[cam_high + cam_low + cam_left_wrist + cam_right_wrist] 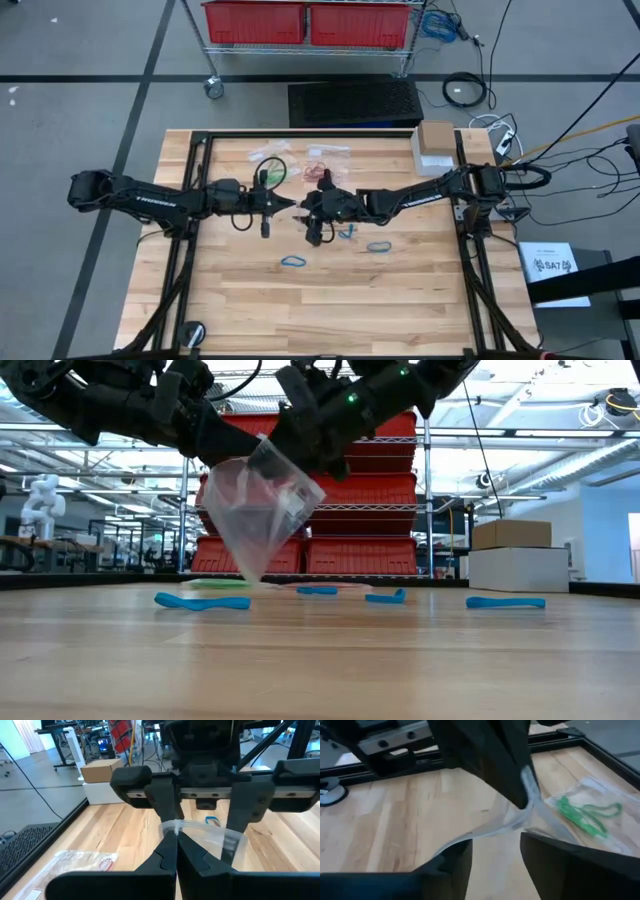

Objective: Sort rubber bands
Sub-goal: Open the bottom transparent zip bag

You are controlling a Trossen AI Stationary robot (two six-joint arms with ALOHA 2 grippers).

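A small clear plastic bag [255, 510] hangs between my two grippers above the table's middle, its lower tip just over the wood. My left gripper [292, 206] is shut on it. My right gripper [310, 212] faces it, open, its fingers at the bag's mouth. Blue rubber bands [293, 262] [377, 246] [347, 233] lie flat on the table nearer the near edge. A bag with green bands [268, 166] and a bag with red bands [322, 168] lie flat toward the far edge. My left gripper [176, 840] pinches the bag's upper edge [172, 826] between its two fingertips, coming level from the table's left. The bag is lifted clear and hangs below the fingers. My right gripper [495, 860] is open, and the film [470, 837] is drawn across toward its fingers [452, 862]. I cannot tell whether they are inside or outside the bag.
A cardboard box [435, 135] and a white box [432, 158] stand at the far right corner. Black frame rails [190, 190] run along the table's left and right sides. A cart with red bins [305, 22] stands beyond the far edge. Bare wood shows near the near edge.
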